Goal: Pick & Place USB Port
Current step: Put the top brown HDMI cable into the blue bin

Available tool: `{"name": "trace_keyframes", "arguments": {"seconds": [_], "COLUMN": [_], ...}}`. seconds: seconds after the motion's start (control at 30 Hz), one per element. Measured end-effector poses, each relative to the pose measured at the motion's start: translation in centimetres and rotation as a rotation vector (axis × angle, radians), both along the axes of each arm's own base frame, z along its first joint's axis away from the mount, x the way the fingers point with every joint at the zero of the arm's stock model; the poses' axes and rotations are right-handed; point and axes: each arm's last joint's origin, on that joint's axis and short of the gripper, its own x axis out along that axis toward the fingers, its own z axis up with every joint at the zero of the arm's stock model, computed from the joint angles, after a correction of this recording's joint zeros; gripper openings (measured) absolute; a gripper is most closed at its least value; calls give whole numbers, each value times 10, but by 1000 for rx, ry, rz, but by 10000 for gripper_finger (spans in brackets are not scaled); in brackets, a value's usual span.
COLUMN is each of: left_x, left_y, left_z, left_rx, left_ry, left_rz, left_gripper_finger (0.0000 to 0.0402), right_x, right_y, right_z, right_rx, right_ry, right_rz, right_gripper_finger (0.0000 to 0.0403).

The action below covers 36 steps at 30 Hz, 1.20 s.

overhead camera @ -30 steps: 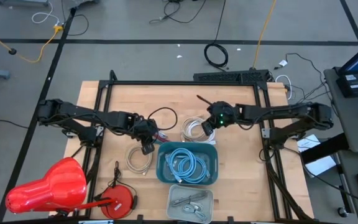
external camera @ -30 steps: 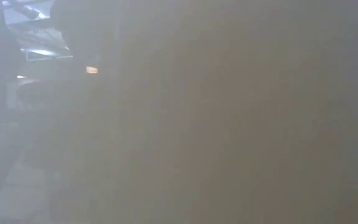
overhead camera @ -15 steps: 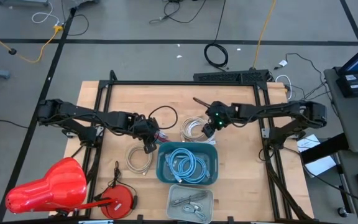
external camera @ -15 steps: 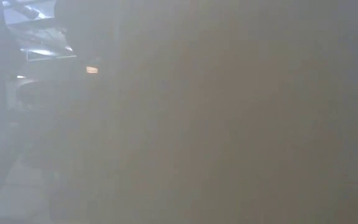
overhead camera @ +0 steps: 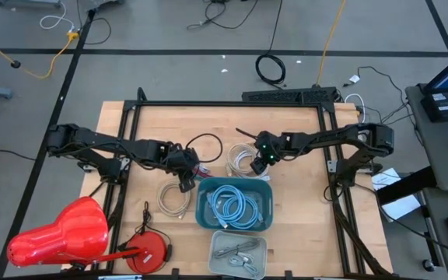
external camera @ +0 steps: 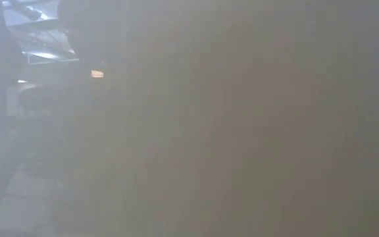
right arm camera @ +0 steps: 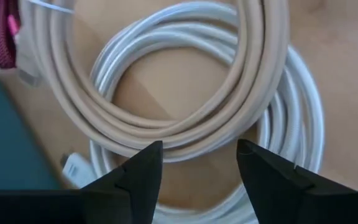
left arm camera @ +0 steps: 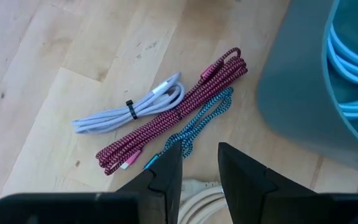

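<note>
Reach step: the right end effector [right arm camera: 197,165], fingers spread, hovers over the coiled white cables [right arm camera: 185,93] mid-desk beside the teal bin [overhead camera: 235,204]; next it must descend and close, while the left end effector [left arm camera: 199,165], slightly parted and empty, waits by the braided cables [left arm camera: 173,127].

Wooden table [overhead camera: 302,210]: cable coils [overhead camera: 241,160], teal bin [overhead camera: 234,204], perhaps tray [overhead camera: 238,253].

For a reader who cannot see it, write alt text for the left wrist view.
The left gripper hangs open and empty above a wooden table, over three bundled cables: a lilac cable, a red braided cable and a teal braided cable. The wall of a blue bin stands beside them.
</note>
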Motion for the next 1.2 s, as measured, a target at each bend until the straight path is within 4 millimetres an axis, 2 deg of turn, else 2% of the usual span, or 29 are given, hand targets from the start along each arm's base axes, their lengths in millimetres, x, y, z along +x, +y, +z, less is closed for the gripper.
{"name": "trace_keyframes", "arguments": {"seconds": [0.13, 0.23, 0.33, 0.47, 0.73, 0.93, 1.1, 1.2], "left_x": [0, -1, -1, -2, 0, 3, 13, 15], "left_y": [-3, -6, -8, -9, -2, 19, 55, 80], "left_z": [0, 0, -1, -1, 1, 2, 10, 16], "left_rx": [0, 0, -2, 7, 15, -33, -171, -253], "left_ry": [3, 3, 11, 17, -21, -76, -241, -343], "left_rz": [-11, -22, -22, 3, 99, 311, 420, 514], "left_gripper_finger": [106, 106, 106, 106, 106, 106, 106, 106], "right_x": [5, 8, 8, 8, 13, 19, 18, 8], "right_y": [-3, -5, -7, -6, -1, 3, 8, 16], "right_z": [-2, 1, 1, 1, 5, 34, 77, 103], "right_rx": [-25, -54, -78, -82, -99, -112, -155, -215], "right_ry": [-28, -61, -59, -58, -109, -254, -389, -442], "right_rz": [-65, -138, -184, -169, -177, -173, -166, -185], "right_gripper_finger": [184, 160, 109, 18, 2, 1, 1, 1]}}
